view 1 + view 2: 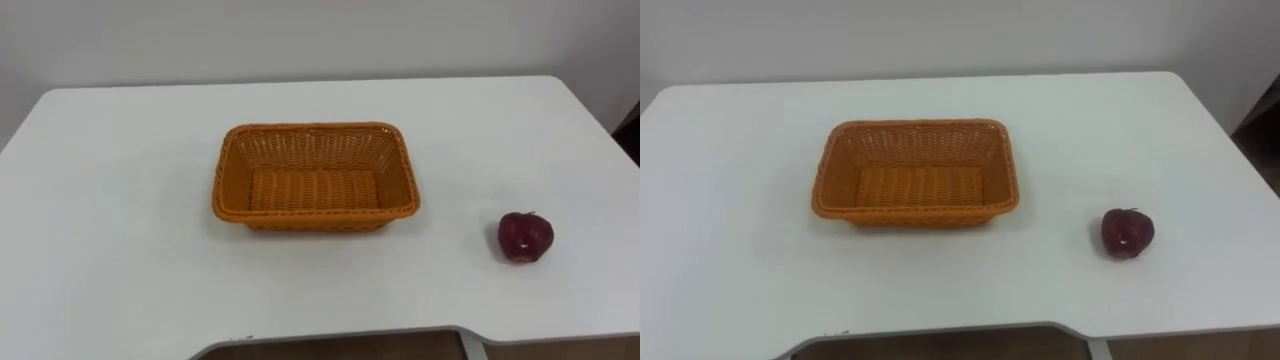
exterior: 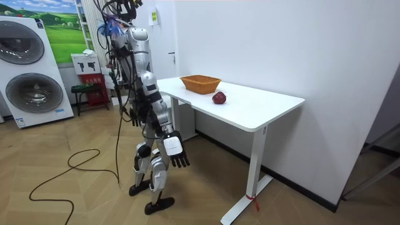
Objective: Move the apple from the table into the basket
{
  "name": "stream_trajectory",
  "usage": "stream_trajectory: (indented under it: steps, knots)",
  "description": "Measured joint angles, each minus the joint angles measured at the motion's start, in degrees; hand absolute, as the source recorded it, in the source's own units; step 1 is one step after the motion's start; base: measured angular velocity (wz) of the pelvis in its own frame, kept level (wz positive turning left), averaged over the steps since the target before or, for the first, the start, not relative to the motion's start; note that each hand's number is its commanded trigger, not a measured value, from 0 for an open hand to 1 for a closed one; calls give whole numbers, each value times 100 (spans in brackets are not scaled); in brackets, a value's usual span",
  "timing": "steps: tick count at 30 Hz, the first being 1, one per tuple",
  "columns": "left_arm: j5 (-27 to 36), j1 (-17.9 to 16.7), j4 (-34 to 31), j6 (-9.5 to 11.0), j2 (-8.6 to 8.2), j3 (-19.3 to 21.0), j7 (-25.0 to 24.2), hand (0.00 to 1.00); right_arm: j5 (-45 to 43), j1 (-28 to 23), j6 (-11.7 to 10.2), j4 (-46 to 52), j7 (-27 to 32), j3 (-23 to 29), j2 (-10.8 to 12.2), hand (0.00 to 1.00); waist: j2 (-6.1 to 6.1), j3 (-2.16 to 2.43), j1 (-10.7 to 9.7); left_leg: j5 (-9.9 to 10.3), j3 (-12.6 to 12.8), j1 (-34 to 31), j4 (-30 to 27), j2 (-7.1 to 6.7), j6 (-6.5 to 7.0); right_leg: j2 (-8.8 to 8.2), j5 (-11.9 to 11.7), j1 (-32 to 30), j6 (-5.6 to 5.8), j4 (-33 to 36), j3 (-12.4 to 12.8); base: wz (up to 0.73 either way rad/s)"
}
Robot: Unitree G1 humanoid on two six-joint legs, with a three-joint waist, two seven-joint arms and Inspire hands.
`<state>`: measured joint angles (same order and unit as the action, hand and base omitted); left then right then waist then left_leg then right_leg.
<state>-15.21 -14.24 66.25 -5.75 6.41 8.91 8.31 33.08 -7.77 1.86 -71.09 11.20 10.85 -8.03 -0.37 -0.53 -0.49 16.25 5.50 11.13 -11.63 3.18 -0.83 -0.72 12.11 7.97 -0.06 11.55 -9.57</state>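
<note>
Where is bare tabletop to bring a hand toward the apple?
Widest bare table lies left of the basket; a clear strip runs between basket and apple; the front edge below both is free. Nothing crowded.

No legible print (all too small)

Apple [image 1: 525, 237] sits on the table [image 1: 120, 200], right of, perhaps before, the basket [image 1: 315, 218].

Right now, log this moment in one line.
apple: on table, right of basket | basket: empty | left hand: hanging low | right hand: hanging low, open | pick: pending
</note>
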Motion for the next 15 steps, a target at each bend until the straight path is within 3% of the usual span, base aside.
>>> stream_trajectory:
  steps: [3,5,9,12,15]
  knots:
    - [9,-163,-125,165,21,341,28,0,1226,9,-113,644,447,917,-2,0,2,4,-198,0,72,13,9,-5,0,9,5,-35,8,19,13,-8]
    - [75,-252,-148,274,105,451,121,0,1817,4,-371,1176,858,1284,-23,0,-20,16,-292,0,97,-6,11,-6,0,9,4,-30,11,23,9,-3]
    - [97,-276,-230,425,198,672,155,0,2053,74,-609,1906,1522,1885,-46,0,-40,29,-409,0,100,-45,7,-11,0,27,-5,-75,21,31,88,-2]
    - [102,-302,-287,444,234,672,169,0,2051,39,-658,2581,2055,2056,-49,0,-45,38,-400,0,133,-55,25,-13,0,30,-5,-113,22,31,126,-7]
    - [94,-318,-323,445,229,665,249,0,1875,36,-842,3234,2799,2103,-53,0,-67,51,-390,0,197,-49,24,-12,0,34,-5,-137,22,53,141,-7]
